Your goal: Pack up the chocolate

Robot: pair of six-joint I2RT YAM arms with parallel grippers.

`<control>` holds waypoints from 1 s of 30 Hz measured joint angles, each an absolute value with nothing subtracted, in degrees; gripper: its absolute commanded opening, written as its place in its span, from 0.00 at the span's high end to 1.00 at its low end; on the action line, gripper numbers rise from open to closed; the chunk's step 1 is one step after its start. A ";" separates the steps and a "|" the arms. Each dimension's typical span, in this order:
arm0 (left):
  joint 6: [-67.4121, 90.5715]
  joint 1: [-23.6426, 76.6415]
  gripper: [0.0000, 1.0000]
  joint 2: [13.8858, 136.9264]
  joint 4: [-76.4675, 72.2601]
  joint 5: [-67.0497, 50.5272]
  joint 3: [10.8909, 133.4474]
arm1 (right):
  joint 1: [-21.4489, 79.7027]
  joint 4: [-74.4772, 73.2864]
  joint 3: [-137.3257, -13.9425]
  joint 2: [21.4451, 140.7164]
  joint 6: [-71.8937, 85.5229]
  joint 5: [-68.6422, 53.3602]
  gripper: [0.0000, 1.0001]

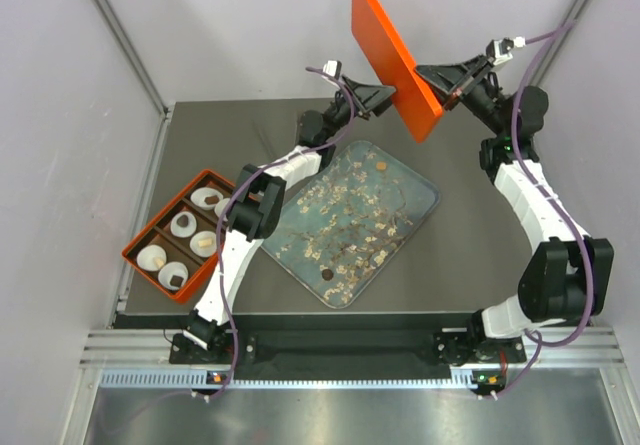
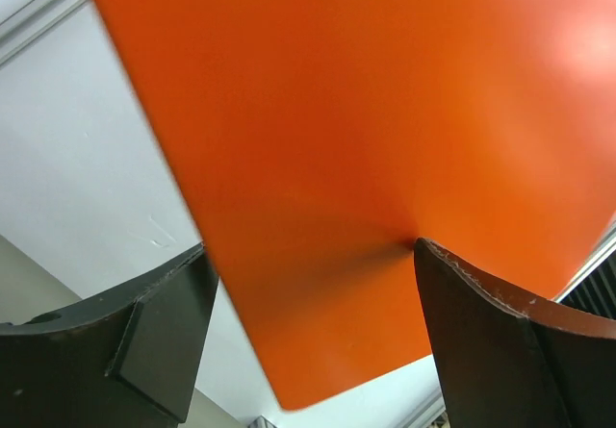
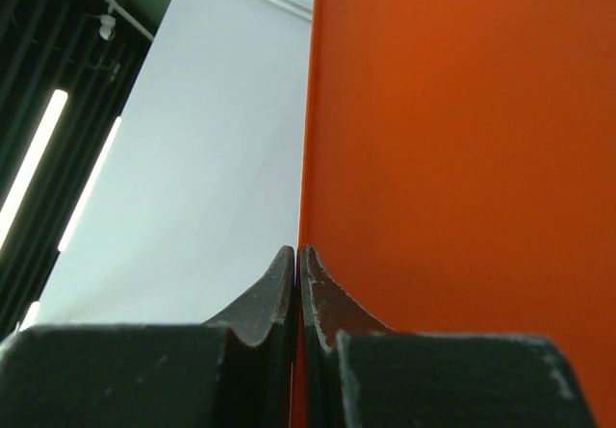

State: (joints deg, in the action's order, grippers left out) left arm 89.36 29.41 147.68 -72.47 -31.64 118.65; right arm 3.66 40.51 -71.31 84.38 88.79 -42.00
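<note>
A flat orange lid [image 1: 388, 50] is held up in the air over the far side of the table, tilted on edge. My right gripper [image 1: 428, 79] is shut on its right edge; in the right wrist view the gripper [image 3: 296, 251] pinches the thin edge of the lid [image 3: 462, 159]. My left gripper [image 1: 392, 93] stands open at the lid's other face. In the left wrist view the gripper [image 2: 313, 247] spans the lid's [image 2: 366, 139] lower corner. Small chocolate pieces sit in paper cups [image 1: 212, 200] [image 1: 176, 280] in the orange box [image 1: 140, 251]. Others [image 1: 381, 168] [image 1: 328, 275] lie on the grey-green tray [image 1: 425, 201].
The orange box has several compartments, each with a white fluted paper cup [image 1: 152, 257], and stands at the table's left edge. Pale blossoms [image 1: 345, 215] are printed on the grey-green tray in the middle. White walls enclose the table on the left, far and right sides.
</note>
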 measured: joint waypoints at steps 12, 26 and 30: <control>90.17 29.15 0.31 147.68 -71.53 -32.60 119.15 | -2.74 47.83 -69.58 86.61 93.62 -44.82 1.00; 93.47 29.06 0.86 146.19 -71.05 -35.22 107.74 | -12.73 36.42 -67.68 88.07 78.35 -49.28 0.83; 95.53 28.23 1.00 145.47 -70.85 -35.27 107.44 | -13.98 31.83 -68.29 88.07 72.88 -50.89 0.67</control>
